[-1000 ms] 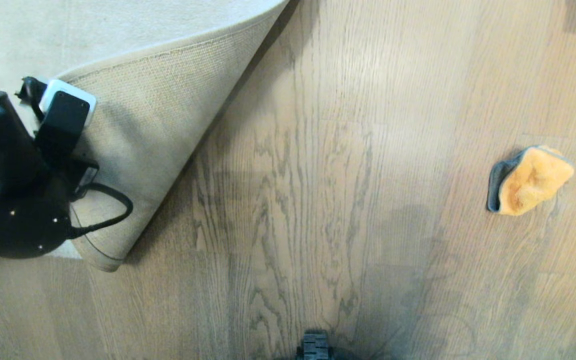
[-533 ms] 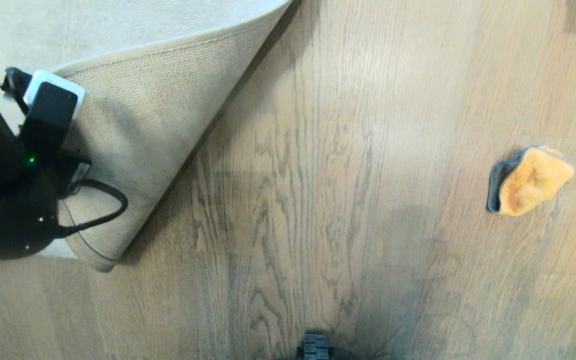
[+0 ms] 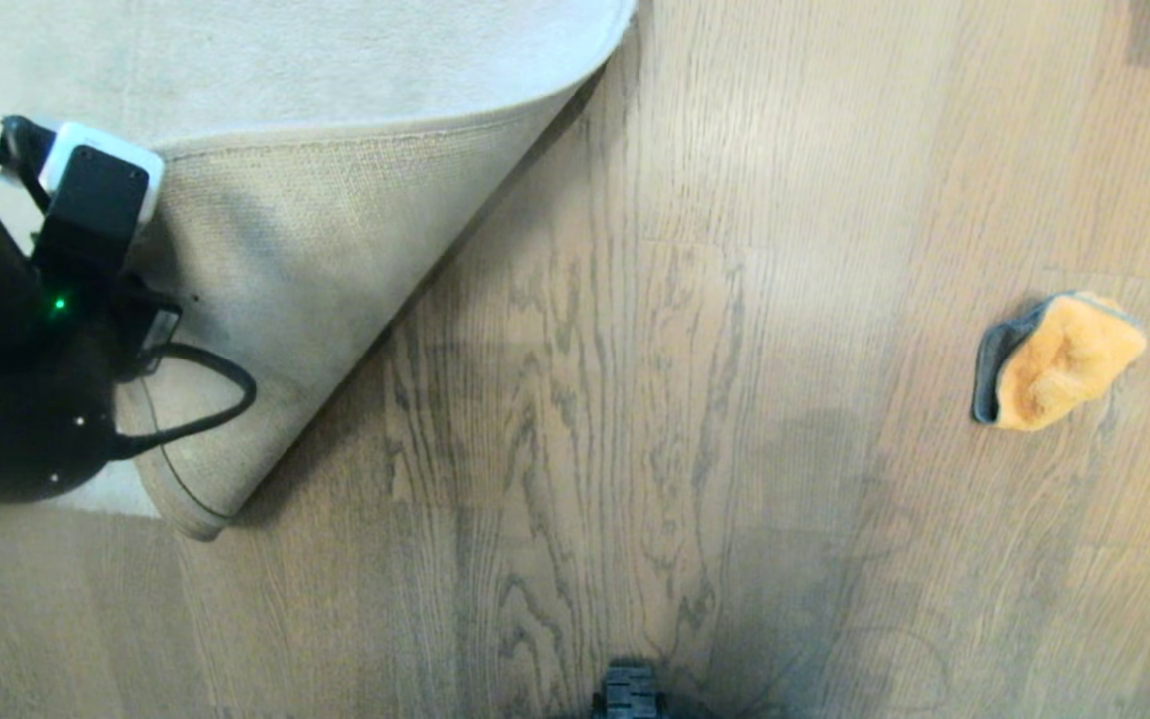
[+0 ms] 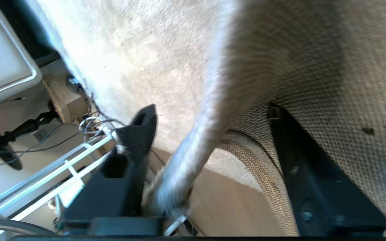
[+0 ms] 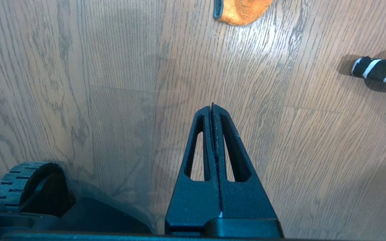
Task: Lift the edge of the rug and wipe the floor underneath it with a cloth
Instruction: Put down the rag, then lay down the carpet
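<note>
Head view: folded-back rug corner at upper left, cloth at right.
Coarse tan woven backing of the rug edge faces up over the streaky wood-grain floor; compared with a second ago, the fold has spread further right. The fluffy orange cloth with grey trim lies well apart, unmoved. Left wrist view alone shows the left gripper with fingers spread, rug rim between them unclamped. Right wrist view shows the right gripper pressed closed, empty, plus a black-and-white cylinder.
</note>
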{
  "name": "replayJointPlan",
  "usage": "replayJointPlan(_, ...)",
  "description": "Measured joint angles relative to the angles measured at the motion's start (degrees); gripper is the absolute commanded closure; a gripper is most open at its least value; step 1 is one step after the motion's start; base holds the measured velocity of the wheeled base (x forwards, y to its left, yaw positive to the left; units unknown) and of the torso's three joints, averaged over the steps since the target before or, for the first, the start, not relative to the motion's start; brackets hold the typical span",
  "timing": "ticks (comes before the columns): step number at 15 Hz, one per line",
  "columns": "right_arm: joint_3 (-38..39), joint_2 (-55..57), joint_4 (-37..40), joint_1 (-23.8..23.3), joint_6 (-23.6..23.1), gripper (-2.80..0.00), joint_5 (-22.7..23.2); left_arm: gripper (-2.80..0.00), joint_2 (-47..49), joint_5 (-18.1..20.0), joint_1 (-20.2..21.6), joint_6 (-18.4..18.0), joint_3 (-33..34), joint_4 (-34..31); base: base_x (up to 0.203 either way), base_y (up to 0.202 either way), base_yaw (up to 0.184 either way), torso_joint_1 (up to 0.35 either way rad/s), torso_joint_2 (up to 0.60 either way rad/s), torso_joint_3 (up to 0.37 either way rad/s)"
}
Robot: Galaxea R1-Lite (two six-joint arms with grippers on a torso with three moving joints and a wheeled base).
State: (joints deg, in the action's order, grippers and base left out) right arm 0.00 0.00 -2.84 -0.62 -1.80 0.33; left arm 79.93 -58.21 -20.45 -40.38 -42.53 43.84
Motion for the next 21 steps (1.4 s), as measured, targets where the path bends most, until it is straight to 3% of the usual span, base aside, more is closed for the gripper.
replayJointPlan(13,0.0,0.0,-0.02,0.0,0.01,0.0,0.0,-2.8,2.97,-0.81,-9.35,1.05,-7.2,-0.04,0.0,0.0,0.0,0.0,0.0,0.0)
replayJointPlan(21,0.0,0.0,-0.02,0.0,0.0,0.0,-0.02,-2.8,2.02,-1.59,-11.57,1.02,-8.68,-0.29,0.0,0.0,0.0,0.0,0.0,0.0)
